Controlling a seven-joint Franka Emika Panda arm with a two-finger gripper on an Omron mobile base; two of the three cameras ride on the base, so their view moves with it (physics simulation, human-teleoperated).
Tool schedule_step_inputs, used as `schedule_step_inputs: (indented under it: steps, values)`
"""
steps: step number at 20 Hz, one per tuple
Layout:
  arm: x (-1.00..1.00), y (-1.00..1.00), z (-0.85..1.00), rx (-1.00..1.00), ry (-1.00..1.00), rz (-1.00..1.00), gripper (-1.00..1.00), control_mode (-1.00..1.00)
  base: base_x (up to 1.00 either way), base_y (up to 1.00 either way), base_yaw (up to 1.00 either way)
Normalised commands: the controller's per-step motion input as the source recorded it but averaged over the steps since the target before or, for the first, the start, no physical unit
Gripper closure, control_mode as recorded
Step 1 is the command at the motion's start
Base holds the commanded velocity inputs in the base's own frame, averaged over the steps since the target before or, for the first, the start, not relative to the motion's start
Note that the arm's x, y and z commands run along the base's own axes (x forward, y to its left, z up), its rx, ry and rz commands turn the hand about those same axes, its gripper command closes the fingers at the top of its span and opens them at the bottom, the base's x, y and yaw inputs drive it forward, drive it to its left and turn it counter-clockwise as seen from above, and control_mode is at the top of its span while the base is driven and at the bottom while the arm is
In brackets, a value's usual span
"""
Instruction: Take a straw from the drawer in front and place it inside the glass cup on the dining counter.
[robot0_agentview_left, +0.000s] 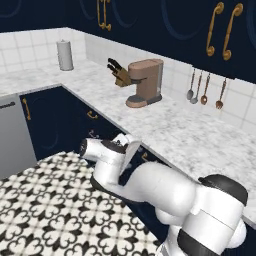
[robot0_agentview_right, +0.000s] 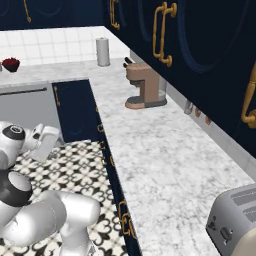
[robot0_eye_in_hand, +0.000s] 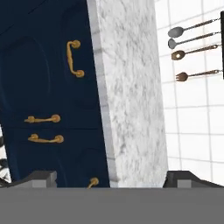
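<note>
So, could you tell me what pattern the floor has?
Black-and-white floral tiles, clearest in the left base view.

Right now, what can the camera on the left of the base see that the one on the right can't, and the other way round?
In full in the left base view alone: four utensils hanging on the tiled wall, and a knife block beside the coffee machine. Right base view alone: a silver toaster at the near end of the worktop, and a dark red bowl on the far counter. Both share the brown coffee machine, the grey canister, the marble worktop, the patterned floor and the white arm.
</note>
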Motion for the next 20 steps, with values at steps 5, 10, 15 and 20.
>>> schedule_step_inputs:
  steps: [5,10,15,20]
  values:
    - [0.56,-0.06,-0.62,-0.30,0.06,-0.04,-1.00,-1.00,0.00,0.00,0.00]
    - [0.40,-0.17,-0.56,-0.23,0.01,-0.07,-1.00,-1.00,0.00,0.00,0.00]
    - [0.44,-0.20,-0.52,-0.14,0.00,-0.10,-1.00,-1.00,0.00,0.00,0.00]
    - [0.49,-0.10,-0.44,-0.09,-0.03,-0.10,-1.00,-1.00,0.00,0.00,0.00]
